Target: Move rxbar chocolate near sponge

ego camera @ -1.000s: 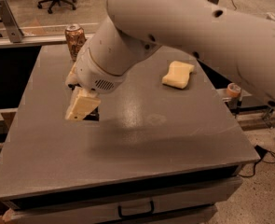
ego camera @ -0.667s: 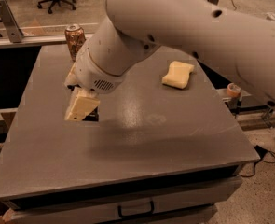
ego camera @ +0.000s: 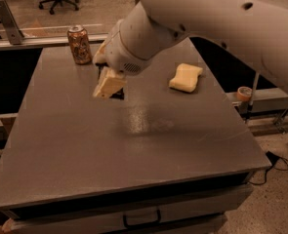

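Note:
My cream gripper (ego camera: pixel 109 86) hangs from the big white arm over the back left part of the grey table (ego camera: pixel 133 155). It is shut on the rxbar chocolate (ego camera: pixel 118 94), of which only a small black strip shows at the gripper's lower right; the rest is hidden behind the fingers. The bar is held well above the tabletop. The sponge (ego camera: pixel 186 77), a pale yellow block, lies flat on the table to the right of the gripper, about a hand's width away from it.
A brown drink can (ego camera: pixel 79 44) stands upright at the back left of the table, close behind the gripper. The table's right edge runs just beyond the sponge. A tape roll (ego camera: pixel 243 93) sits on a ledge off the table to the right.
The gripper has moved right and toward the back of the table, closer to the sponge, and the black bar has moved with it. The sponge and the can have not moved.

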Controlling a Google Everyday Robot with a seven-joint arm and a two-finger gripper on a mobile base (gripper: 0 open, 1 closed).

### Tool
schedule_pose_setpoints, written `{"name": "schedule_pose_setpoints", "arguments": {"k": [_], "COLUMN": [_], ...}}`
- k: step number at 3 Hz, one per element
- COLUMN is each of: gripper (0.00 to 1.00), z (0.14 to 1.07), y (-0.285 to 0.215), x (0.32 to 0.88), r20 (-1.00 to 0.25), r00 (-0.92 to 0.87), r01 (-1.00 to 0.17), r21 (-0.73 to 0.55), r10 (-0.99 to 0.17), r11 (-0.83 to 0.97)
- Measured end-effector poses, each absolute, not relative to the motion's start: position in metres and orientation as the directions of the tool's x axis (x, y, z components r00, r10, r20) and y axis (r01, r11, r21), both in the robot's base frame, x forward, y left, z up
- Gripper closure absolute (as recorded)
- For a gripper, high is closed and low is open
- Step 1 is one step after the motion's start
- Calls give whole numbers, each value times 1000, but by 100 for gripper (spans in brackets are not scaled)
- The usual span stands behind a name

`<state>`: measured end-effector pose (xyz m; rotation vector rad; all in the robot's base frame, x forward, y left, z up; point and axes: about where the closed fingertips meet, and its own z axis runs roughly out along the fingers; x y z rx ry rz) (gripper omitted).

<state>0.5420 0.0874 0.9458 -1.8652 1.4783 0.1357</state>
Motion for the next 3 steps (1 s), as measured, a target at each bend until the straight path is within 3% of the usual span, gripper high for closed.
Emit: {"name": "schedule_pose_setpoints", "arguments": {"k": [3], "gripper": [100], "z": [983], "y": [-22], "x": [687], "r20": [-439], "r00": [299], "r01": [-734], "r21": [-673], "r10": [-847], "r11": [90]}}
